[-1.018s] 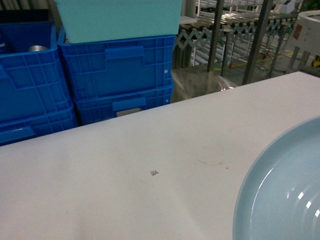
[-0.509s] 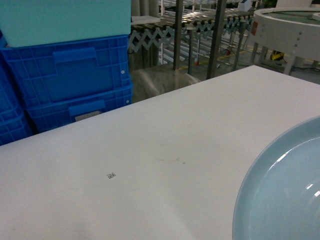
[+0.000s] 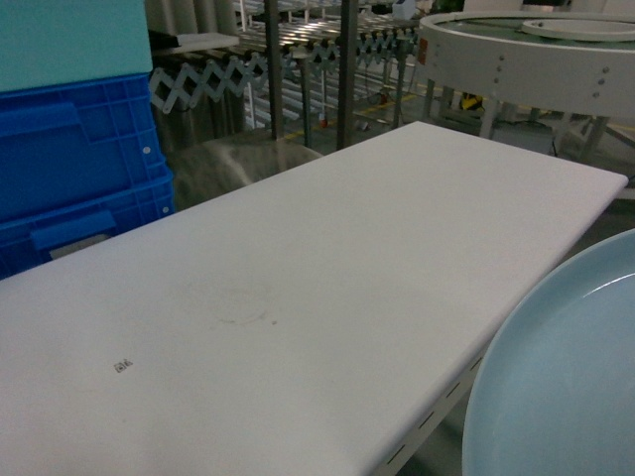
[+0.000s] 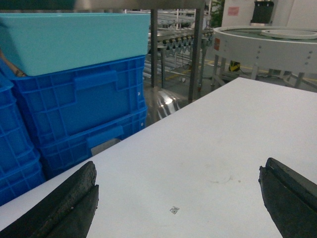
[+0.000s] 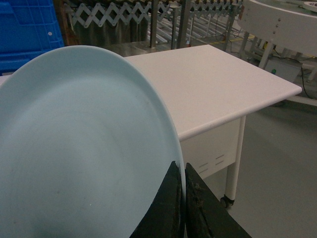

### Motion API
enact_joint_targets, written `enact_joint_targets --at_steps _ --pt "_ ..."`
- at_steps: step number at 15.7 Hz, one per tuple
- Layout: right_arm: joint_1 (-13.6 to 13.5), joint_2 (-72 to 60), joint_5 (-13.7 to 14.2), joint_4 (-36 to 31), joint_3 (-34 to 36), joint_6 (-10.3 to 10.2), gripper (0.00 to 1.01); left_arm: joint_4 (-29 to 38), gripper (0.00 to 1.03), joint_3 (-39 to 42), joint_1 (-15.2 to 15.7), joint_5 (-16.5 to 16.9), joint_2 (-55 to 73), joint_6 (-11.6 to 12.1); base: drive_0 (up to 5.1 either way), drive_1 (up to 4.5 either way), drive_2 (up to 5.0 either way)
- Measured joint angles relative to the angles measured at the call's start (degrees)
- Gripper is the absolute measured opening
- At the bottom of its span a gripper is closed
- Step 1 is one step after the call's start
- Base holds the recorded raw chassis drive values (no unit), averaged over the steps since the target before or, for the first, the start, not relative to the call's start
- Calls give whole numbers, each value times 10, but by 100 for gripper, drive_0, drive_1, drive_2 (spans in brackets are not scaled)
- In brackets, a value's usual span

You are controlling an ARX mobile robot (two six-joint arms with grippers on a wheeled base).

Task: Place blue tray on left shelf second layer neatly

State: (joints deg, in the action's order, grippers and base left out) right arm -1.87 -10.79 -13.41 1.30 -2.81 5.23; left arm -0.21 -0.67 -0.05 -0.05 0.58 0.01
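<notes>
Blue tray [image 5: 79,148] pinched at its rim by the right gripper [image 5: 184,208], held off the edge of the white table [image 3: 327,288], lower right in the head view. Largest nearby: dark-blue crates [image 4: 84,109] stacked beyond the table, a turquoise bin [image 4: 74,39] on top. Left gripper [image 4: 178,198] spread wide over the table, holding nothing. Picking up apparently done; carrying to the left shelf and setting neatly on the second layer not yet done. No shelf tier surely recognisable. Tray partly cut off in both views; small dark mark [image 3: 123,366] on the table unreadable.
</notes>
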Motion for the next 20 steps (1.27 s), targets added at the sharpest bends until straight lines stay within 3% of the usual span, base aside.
enact_joint_targets --at_steps 20 --pt "0 0 0 0 0 0 2 0 98 0 0 0 0 0 -152 -152 -152"
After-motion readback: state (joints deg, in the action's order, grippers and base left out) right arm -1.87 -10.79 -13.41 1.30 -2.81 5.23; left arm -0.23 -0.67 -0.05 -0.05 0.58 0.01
